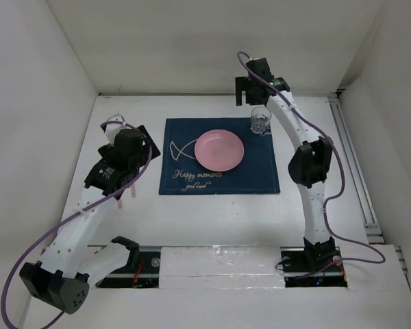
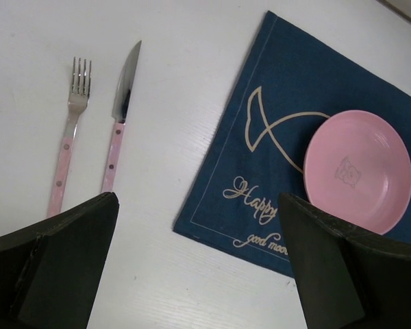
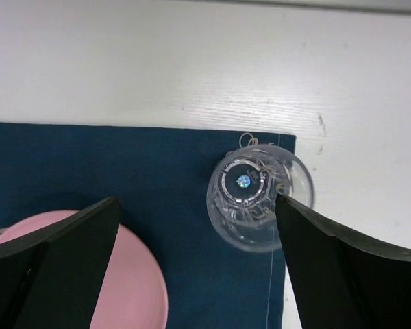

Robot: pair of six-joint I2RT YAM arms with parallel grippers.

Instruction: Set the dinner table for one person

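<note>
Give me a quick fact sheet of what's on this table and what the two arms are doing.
Table: white
Placemat: navy, fish drawing, on table
Plate: pink, empty, on placemat
Glass: clear, upright, placemat's far right corner
Fork: pink handle, on table left of placemat
Knife: pink handle, beside fork
Left end effector: open, holding nothing
Right end effector: open, above glass

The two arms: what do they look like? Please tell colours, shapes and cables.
Both the left arm and the right arm have smooth white links joined by rounded black joint housings. A thin purple cable loops loosely along each. The left gripper and right gripper carry broad matte black wedge-shaped fingers.
</note>
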